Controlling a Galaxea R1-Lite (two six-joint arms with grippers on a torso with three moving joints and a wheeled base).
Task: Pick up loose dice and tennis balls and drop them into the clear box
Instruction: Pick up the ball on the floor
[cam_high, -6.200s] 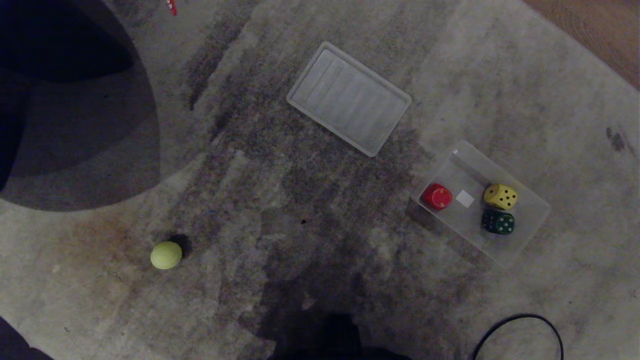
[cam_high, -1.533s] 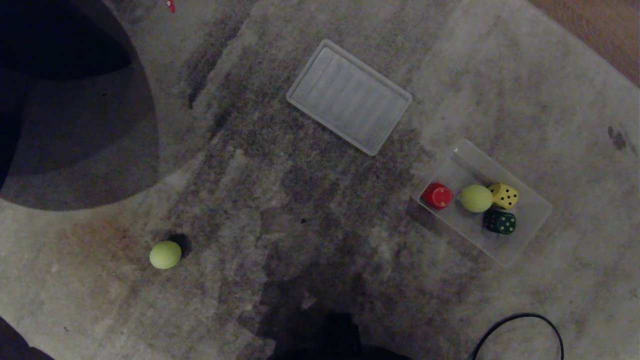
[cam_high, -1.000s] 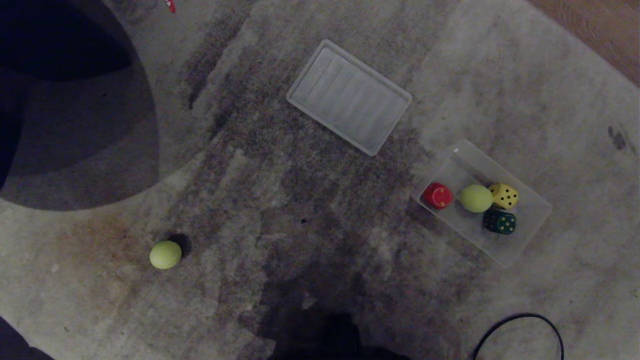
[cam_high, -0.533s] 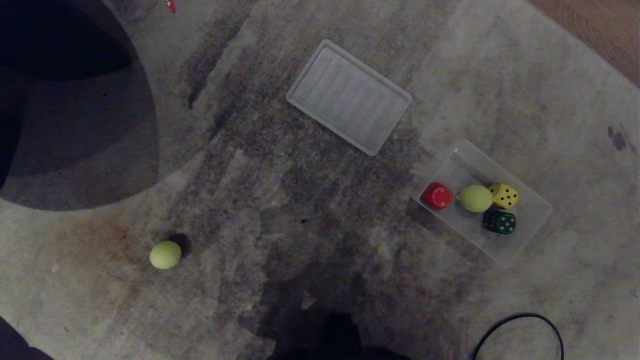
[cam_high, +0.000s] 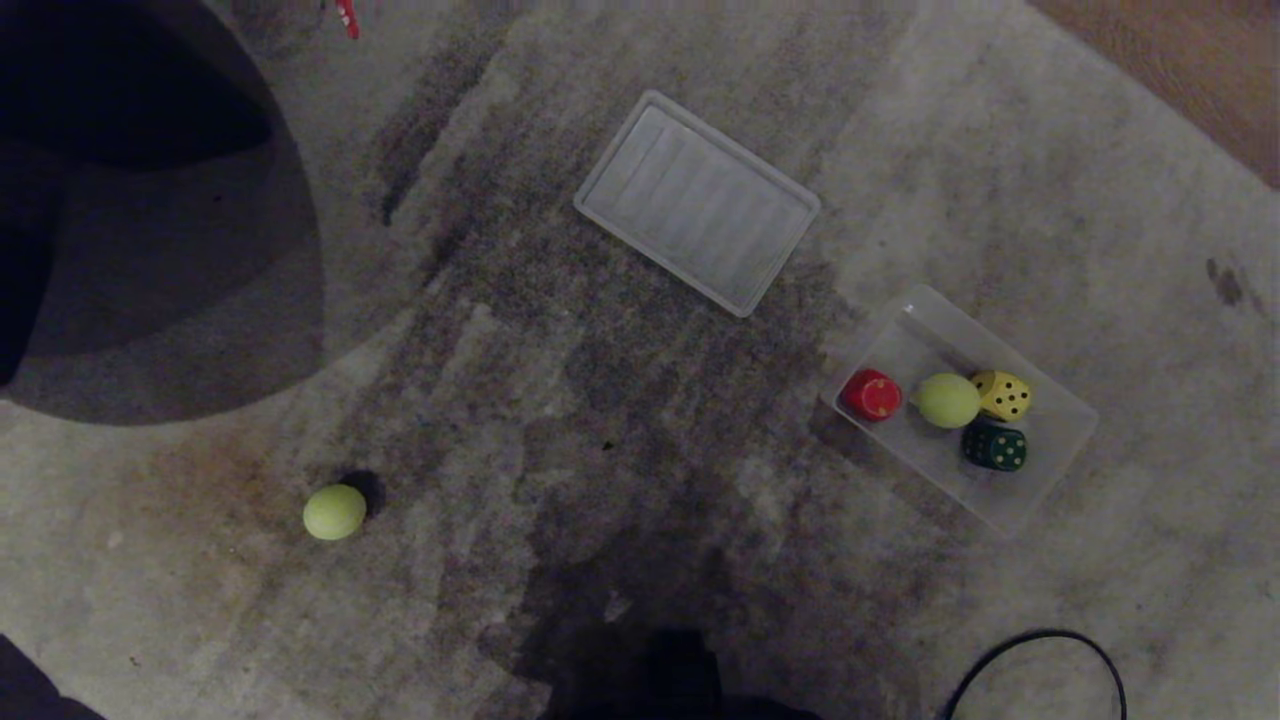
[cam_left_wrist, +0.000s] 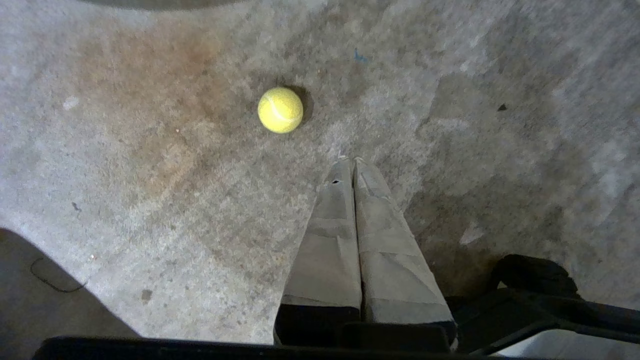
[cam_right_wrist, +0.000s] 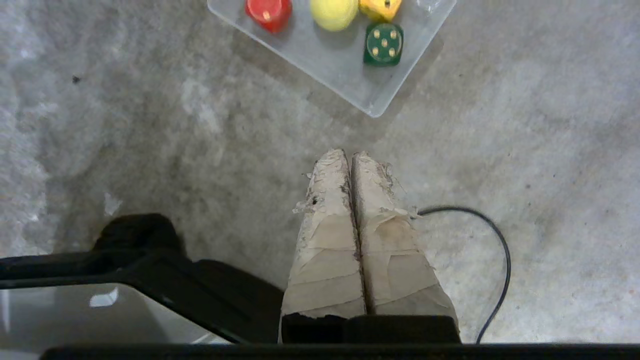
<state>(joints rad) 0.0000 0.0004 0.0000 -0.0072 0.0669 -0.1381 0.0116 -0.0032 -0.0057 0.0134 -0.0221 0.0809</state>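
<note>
One tennis ball (cam_high: 948, 400) lies in the clear box (cam_high: 1050, 460) – the other (cam_high: 334, 512) sits loose on the carpet (cam_high: 600, 400). Left gripper (cam_left_wrist: 349, 161) and right gripper (cam_right_wrist: 348, 154) hang pressed together – both empty

Right gripper (cam_right_wrist: 351, 156) hangs over the carpet (cam_right_wrist: 525, 125), taped fingers pressed together, holding nothing. Ahead sits the clear box (cam_right_wrist: 350, 75) with a tennis ball (cam_right_wrist: 333, 12) between the red piece (cam_right_wrist: 268, 11) and yellow die (cam_right_wrist: 380, 7), green die (cam_right_wrist: 383, 44) alongside. A black cable (cam_right_wrist: 495, 250) loops beside the fingers.
</note>
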